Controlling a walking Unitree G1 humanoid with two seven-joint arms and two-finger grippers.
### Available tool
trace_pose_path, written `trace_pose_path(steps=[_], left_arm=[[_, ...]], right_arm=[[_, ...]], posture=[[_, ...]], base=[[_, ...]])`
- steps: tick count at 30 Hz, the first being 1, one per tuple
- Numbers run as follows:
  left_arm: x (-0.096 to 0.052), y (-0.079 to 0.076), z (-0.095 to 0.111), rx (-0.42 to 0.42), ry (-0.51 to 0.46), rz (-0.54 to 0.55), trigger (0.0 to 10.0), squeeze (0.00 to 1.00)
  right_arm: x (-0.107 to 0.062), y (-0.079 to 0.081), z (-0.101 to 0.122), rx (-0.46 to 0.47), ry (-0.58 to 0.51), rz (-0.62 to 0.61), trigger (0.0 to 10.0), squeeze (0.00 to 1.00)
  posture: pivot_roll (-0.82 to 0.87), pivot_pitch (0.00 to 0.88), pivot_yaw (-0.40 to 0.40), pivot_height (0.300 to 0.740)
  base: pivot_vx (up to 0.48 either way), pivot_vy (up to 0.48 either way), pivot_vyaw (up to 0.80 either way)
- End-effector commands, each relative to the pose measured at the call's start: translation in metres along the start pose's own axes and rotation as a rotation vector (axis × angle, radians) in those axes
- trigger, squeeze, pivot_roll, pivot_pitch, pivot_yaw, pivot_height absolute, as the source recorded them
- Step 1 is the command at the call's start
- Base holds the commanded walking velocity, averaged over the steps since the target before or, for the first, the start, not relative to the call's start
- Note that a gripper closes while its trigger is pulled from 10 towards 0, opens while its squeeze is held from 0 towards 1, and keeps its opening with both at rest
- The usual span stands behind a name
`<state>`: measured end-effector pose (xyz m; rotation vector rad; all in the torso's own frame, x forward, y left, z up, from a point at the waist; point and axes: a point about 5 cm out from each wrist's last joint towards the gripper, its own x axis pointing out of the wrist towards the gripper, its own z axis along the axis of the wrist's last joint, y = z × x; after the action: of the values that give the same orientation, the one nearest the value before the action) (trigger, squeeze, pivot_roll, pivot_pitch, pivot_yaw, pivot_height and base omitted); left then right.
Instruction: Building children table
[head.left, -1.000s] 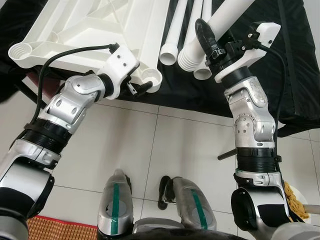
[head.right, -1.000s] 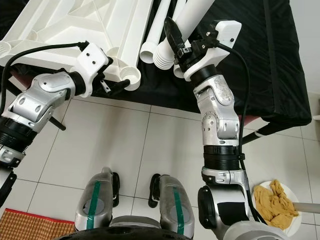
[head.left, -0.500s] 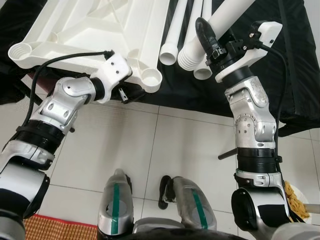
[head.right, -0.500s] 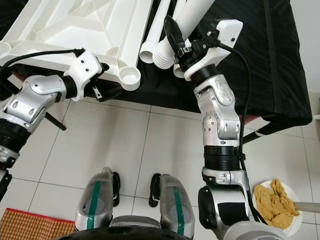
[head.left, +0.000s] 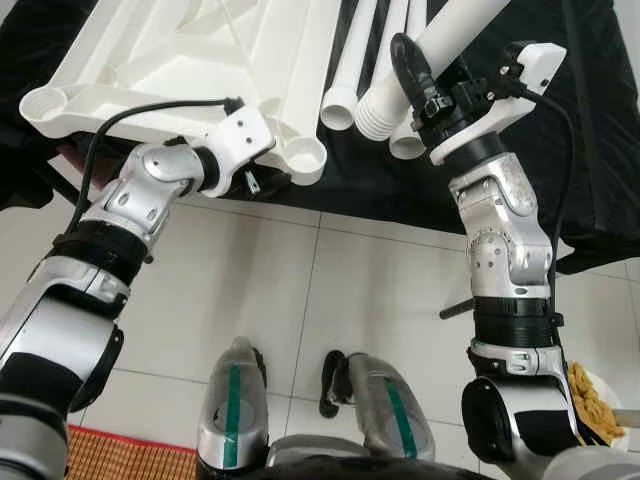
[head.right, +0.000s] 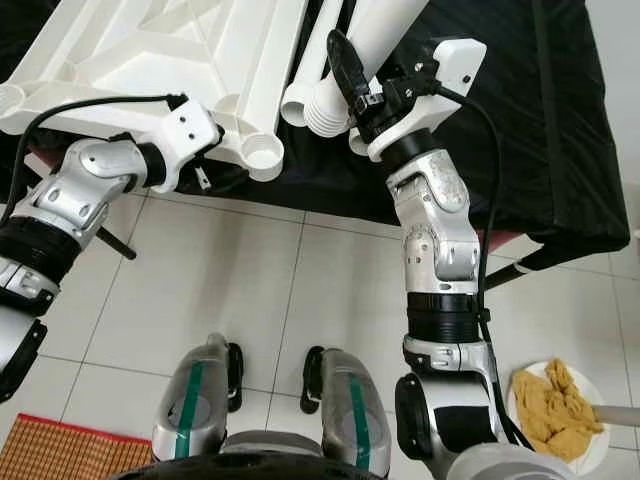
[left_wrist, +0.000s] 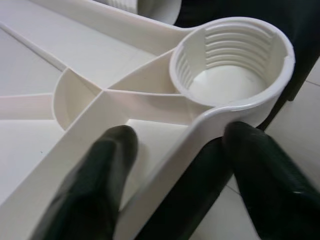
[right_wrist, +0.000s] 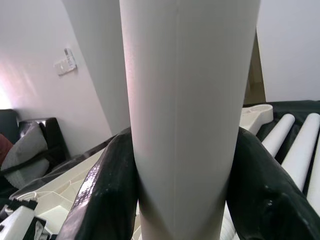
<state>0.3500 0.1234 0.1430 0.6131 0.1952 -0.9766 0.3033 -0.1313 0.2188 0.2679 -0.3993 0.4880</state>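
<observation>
Item: white ribbed plastic tabletop (head.left: 190, 45), lying underside-up on the black-draped surface (head.left: 520, 150), its near corner overhanging the tiled floor (head.left: 300, 290).

My left jaws (left_wrist: 175, 165): parted, astride the rim beside the round threaded corner socket (left_wrist: 230, 65), not visibly clamped. I cannot tell if either finger touches.

My right jaws (right_wrist: 182, 170): closed tight round a smooth white plastic leg tube (right_wrist: 185, 90), held above three spare tubes (head.left: 370, 70).

Risks, as I judge them:
- unclamped tabletop shifting when I press the leg in
- leg entering tilted, crossing the threads
- swinging tube knocking the spares
- overhanging corner tipping under load
</observation>
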Motion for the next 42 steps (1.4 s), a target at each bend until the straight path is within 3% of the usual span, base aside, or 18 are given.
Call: trace_pose_path(steps=[1,2,3,4,25,27,28,29,33,37,38,39,42], left_arm=[[0.003,-0.005,-0.005,-0.029,0.004,-0.022,0.0,0.00],[0.005,-0.008,-0.003,-0.004,0.001,-0.050,7.4,0.00],[0.005,-0.008,-0.003,-0.004,0.001,-0.050,7.4,0.00],[0.007,-0.010,-0.003,0.009,0.010,-0.062,10.0,0.00],[0.040,-0.025,0.016,0.055,-0.038,-0.073,10.0,0.00],[0.042,-0.028,0.016,0.057,-0.038,-0.084,5.0,0.00],[0.043,-0.029,0.016,0.057,-0.042,-0.091,5.0,0.00],[0.043,-0.033,0.017,0.053,-0.062,-0.125,0.0,0.00],[0.041,-0.038,0.020,0.042,-0.104,-0.172,0.0,0.00],[0.042,-0.037,0.018,0.054,-0.084,-0.164,0.0,0.00],[0.041,-0.036,0.016,0.058,-0.067,-0.156,7.4,0.00],[0.041,-0.034,0.013,0.065,-0.049,-0.151,10.0,0.00],[0.041,-0.031,0.011,0.077,-0.033,-0.136,10.0,0.00]], right_arm=[[0.000,0.003,0.004,0.002,-0.024,0.007,10.0,0.00],[0.000,0.003,0.004,0.003,-0.023,0.008,10.0,0.00],[0.000,0.003,0.004,0.003,-0.023,0.008,10.0,0.00],[0.000,0.003,0.004,0.003,-0.021,0.008,10.0,0.00],[0.003,0.006,0.001,0.014,-0.007,0.031,10.0,0.00],[0.003,0.006,0.001,0.015,-0.007,0.032,10.0,0.00],[0.003,0.006,0.001,0.015,-0.006,0.032,10.0,0.00],[0.003,0.006,0.001,0.014,-0.006,0.032,10.0,0.00],[0.002,0.006,0.002,0.013,-0.007,0.026,10.0,0.00],[0.001,0.005,0.002,0.013,-0.007,0.024,10.0,0.00],[0.001,0.005,0.002,0.011,-0.007,0.024,10.0,0.00],[0.001,0.005,0.003,0.011,-0.008,0.022,10.0,0.00],[0.001,0.004,0.003,0.009,-0.009,0.020,10.0,0.00]], posture=[[0.04,0.090,-0.011,0.740],[0.04,0.093,-0.013,0.740],[0.04,0.093,-0.013,0.740],[0.05,0.095,-0.016,0.740],[0.06,0.103,-0.033,0.740],[0.06,0.104,-0.036,0.740],[0.06,0.104,-0.036,0.740],[0.06,0.104,-0.034,0.740],[0.05,0.105,-0.032,0.740],[0.05,0.105,-0.029,0.740],[0.05,0.116,-0.029,0.740],[0.05,0.118,-0.029,0.740],[0.05,0.120,-0.029,0.740]], base=[[0.000,0.000,0.00],[0.000,0.000,0.00],[0.000,0.000,0.00],[0.000,0.000,0.00],[0.000,0.000,0.00],[0.000,0.000,0.00],[0.000,0.000,0.00],[0.000,0.000,0.00],[0.000,0.000,0.00],[0.000,0.000,0.00],[0.000,0.000,0.00],[0.000,0.000,0.00],[0.000,0.000,0.00]])
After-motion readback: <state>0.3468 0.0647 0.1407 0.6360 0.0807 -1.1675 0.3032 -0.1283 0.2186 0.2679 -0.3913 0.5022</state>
